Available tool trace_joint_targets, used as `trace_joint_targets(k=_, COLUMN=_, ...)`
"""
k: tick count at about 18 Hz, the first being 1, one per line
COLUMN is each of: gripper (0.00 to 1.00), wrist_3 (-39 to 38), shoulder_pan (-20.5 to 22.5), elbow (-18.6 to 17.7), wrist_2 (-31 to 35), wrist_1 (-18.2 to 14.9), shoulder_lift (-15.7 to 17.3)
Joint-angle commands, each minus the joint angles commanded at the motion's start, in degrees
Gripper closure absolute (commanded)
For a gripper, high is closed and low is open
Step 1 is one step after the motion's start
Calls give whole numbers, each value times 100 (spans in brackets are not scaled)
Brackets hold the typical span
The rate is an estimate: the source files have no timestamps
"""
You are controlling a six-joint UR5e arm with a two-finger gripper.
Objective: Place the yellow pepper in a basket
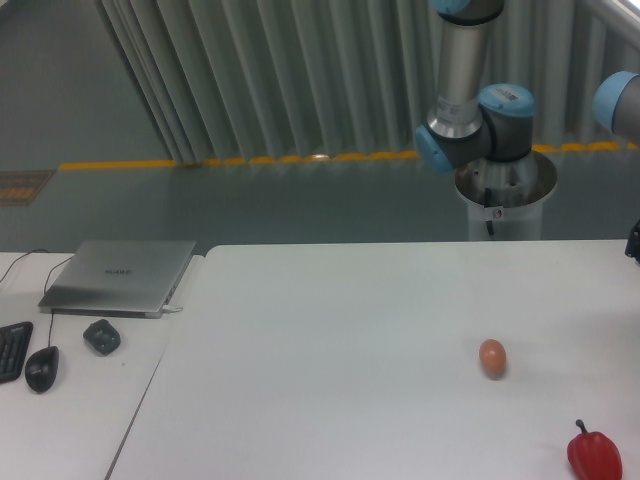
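Grey-and-blue UR5e arm point(475, 120): top cut off by upper edge, only lower joints and white pedestal show. Second blue joint point(620, 105) clipped at right edge. Gripper barely visible in frame, so its state can't be read. Dark object point(634, 243) at right edge of white table point(330, 360), mostly out of shot, is the gripper. Red pepper w/ stem point(594, 455): bottom cut by lower edge. Black keyboard point(12, 350) on left, only a corner inside frame. Small dark grey lump point(102, 336) beside black mouse point(41, 368), too small to ID. No yellow pepper or basket within shot.
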Motion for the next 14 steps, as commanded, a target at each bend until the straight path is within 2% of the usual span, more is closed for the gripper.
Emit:
trace_joint_targets(k=7, gripper=0, wrist_3=-52, shoulder_pan=-9, elbow=9, wrist_2=44, wrist_1=70, shoulder_lift=-62)
trace_joint_targets(k=12, gripper=0, wrist_3=-105, shoulder_pan=79, elbow=-175, wrist_2=18, wrist_1=202, shoulder_lift=9)
trace_joint_targets(k=14, gripper=0, wrist_3=-280, shoulder_pan=175, elbow=-220, wrist_2=26, wrist_1=386, shoulder_lift=44)
